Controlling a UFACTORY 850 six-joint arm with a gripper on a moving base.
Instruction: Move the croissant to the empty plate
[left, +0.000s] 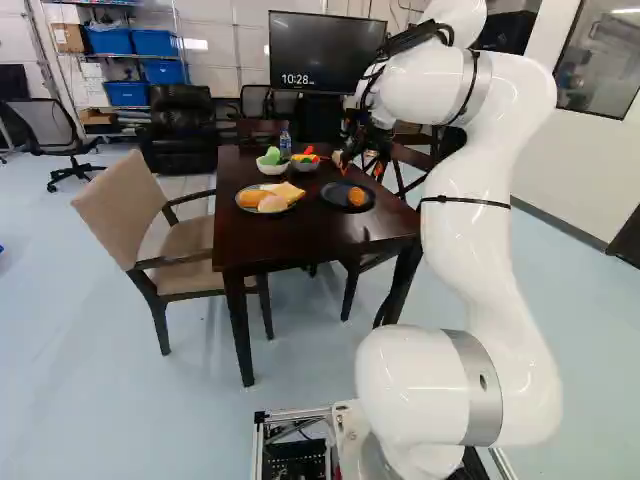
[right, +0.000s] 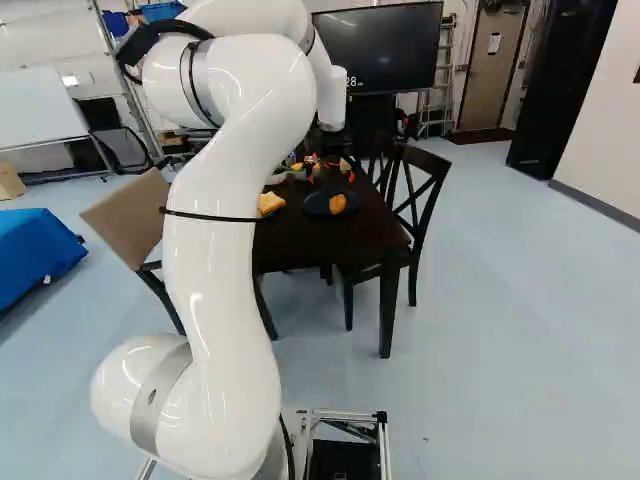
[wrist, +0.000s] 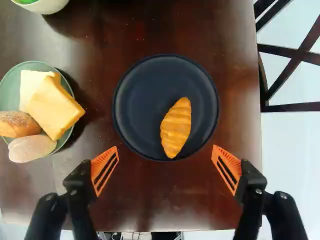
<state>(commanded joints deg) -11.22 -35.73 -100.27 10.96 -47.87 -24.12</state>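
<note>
While the croissant (wrist: 177, 126) lies on the dark plate (wrist: 145, 95), gripper (wrist: 165, 147) jaws spread, grasp best taken across mid-body; probably light, fairly stiff, slightly slippery, ridges aiding hold.

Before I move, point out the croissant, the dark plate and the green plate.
Croissant (wrist: 176, 127): wrist view, middle of its ridged top.
Dark plate (wrist: 145, 90): wrist view, bare inner surface.
Green plate (wrist: 12, 90): wrist view, bare patch near the rim.
</note>
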